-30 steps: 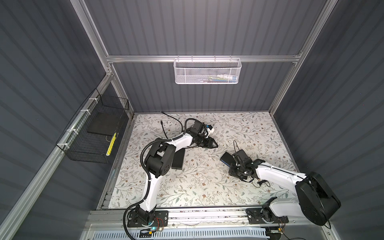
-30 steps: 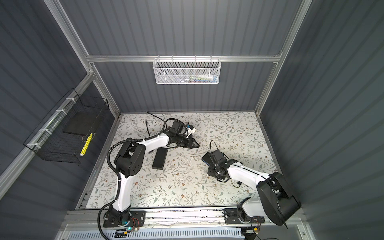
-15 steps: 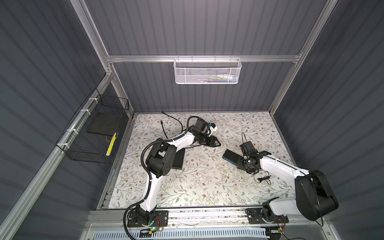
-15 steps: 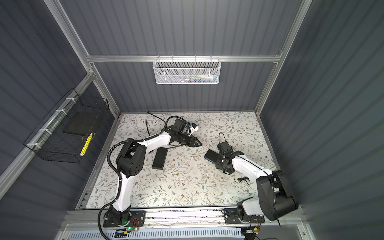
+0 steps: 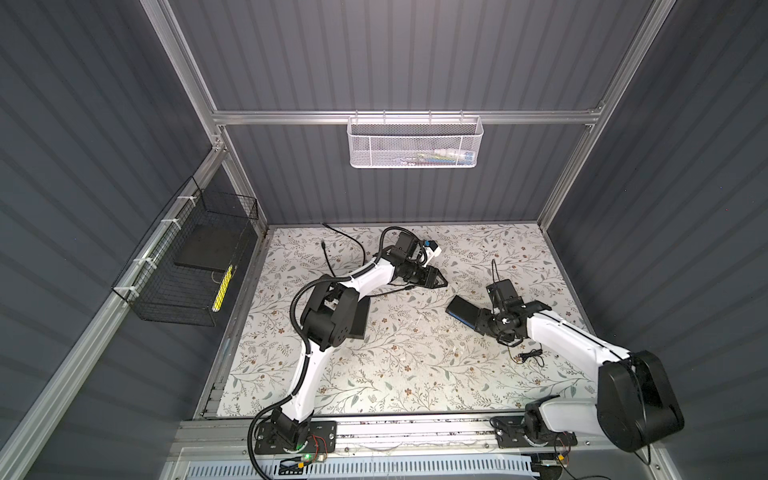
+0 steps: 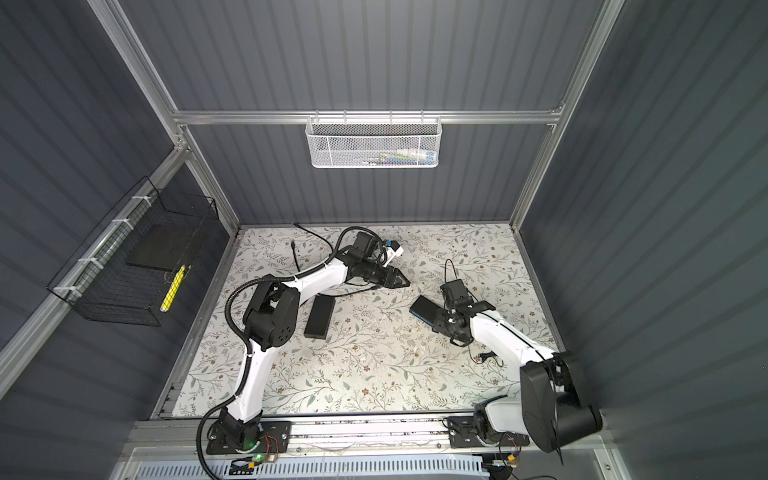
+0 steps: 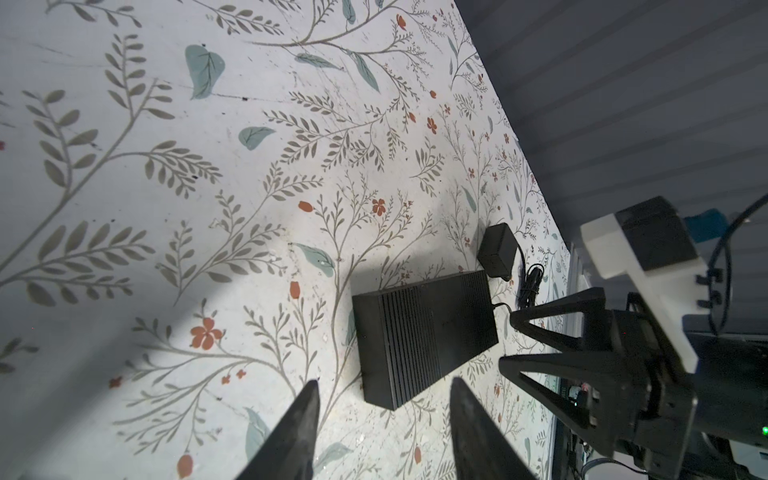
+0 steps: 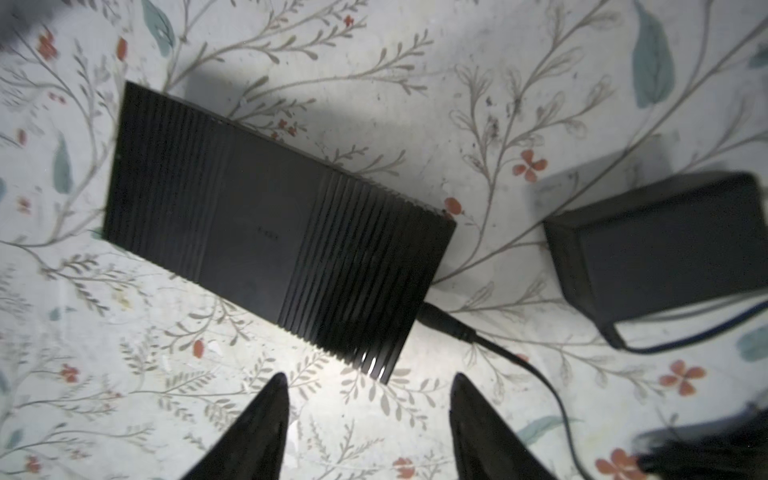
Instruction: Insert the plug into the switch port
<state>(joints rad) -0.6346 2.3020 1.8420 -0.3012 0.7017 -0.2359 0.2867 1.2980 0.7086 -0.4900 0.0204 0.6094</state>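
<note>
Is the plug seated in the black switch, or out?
Looks in: the plug butts against the end face of the switch, no bare tip showing. The port itself is hidden.

A robotics lab test cell: ribbed grey walls (image 5: pixel 395 62), aluminium frame (image 5: pixel 291 117), mesh basket (image 5: pixel 415 143), robot arms (image 5: pixel 561 336) on a floral bench (image 5: pixel 415 365).

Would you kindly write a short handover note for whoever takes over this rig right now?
Left claw: open, empty, pointing at the switch from a distance.
Right claw: open, empty, close to the switch's plug end.
Things: the plug sits in the port on the switch's end face, its cable trailing away. The power adapter lies beside the switch, not touching it.
Done: the insertion, as far as the right wrist view shows.
Left: confirm the plug is fully seated, then retract both arms.
</note>
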